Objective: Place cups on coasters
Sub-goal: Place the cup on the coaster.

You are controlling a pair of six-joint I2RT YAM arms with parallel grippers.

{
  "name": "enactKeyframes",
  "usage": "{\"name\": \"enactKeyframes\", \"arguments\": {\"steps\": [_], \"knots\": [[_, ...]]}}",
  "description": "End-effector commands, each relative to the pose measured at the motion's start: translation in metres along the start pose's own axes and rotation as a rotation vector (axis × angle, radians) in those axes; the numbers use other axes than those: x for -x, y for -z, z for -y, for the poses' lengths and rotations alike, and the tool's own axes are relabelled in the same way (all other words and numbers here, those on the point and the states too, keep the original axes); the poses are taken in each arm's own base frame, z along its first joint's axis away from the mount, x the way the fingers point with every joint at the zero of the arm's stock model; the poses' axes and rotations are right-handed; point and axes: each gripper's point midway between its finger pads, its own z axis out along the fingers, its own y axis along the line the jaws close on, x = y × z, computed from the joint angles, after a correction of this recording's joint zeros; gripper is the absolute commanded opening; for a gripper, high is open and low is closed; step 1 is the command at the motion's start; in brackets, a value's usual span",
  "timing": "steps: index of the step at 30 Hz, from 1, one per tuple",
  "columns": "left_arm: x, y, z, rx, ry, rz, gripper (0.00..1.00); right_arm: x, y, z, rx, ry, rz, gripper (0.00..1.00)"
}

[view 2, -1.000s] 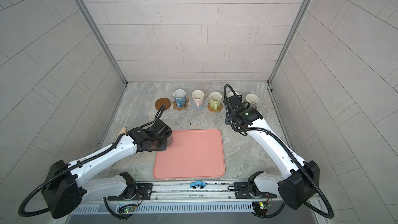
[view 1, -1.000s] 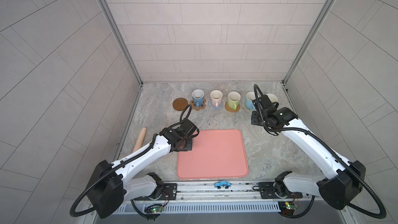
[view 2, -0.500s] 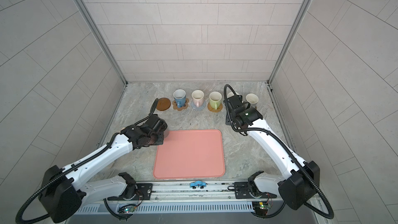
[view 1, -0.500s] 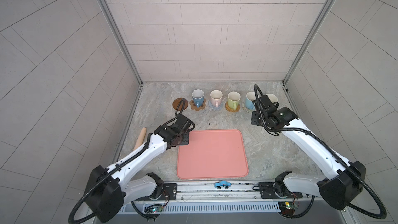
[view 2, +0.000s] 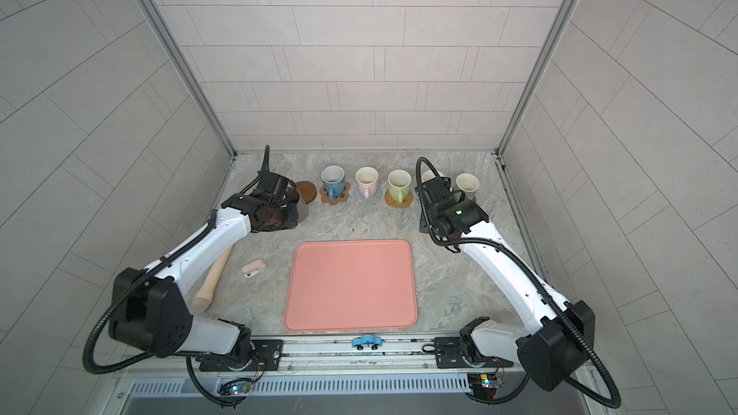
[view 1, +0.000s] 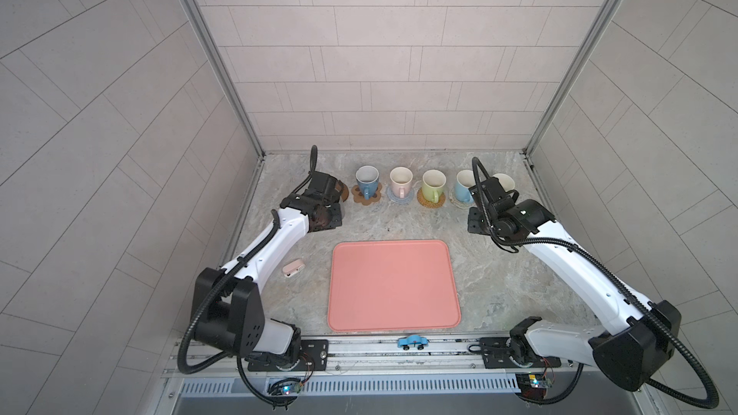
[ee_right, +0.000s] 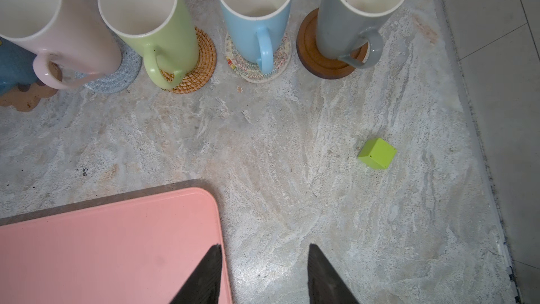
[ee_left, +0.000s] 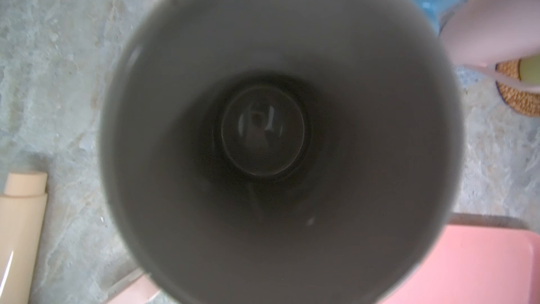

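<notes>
Bringing the dark grey mug (view 2: 302, 211) to the one bare coaster (view 2: 307, 189), the brown disc at the left end of the row, left of centre in a top view, is the step in hand. The left jaws are pinched shut on the mug, which shows just below the disc in the frame, not yet on it. The other five mugs (ee_right: 257, 24) already stand on theirs, so the next move calls for a short shift up-frame, centring, lowering and release, while the right jaws hang spread and empty over the desk (ee_right: 292, 141).

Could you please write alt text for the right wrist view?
A pink mug, green mug, light blue mug and grey mug stand on coasters. A pink tray and green cube lie nearer the open, empty right gripper.
</notes>
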Motion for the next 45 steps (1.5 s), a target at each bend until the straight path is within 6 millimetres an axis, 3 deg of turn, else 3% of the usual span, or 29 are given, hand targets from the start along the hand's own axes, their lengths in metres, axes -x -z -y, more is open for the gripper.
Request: {"name": "enactKeyframes", "arguments": {"steps": [1,10,18,37,45], "knots": [[0.051,0.008,0.003,-0.050,0.004,0.112,0.00,-0.003,0.006,0.008,-0.027,-0.008,0.008,0.50],[0.089,-0.023,-0.001,-0.069,0.039,0.097,0.00,-0.004,0.009,0.011,-0.030,-0.015,0.012,0.50],[0.112,-0.037,0.000,-0.065,0.006,0.108,0.00,-0.004,0.011,0.012,-0.032,-0.013,0.014,0.50],[0.131,-0.066,0.002,-0.036,-0.085,0.075,0.00,-0.005,0.011,0.014,-0.037,-0.012,0.012,0.50],[0.127,-0.076,-0.003,-0.008,-0.103,0.055,0.00,-0.006,0.008,0.013,-0.040,-0.009,0.006,0.50]]}}
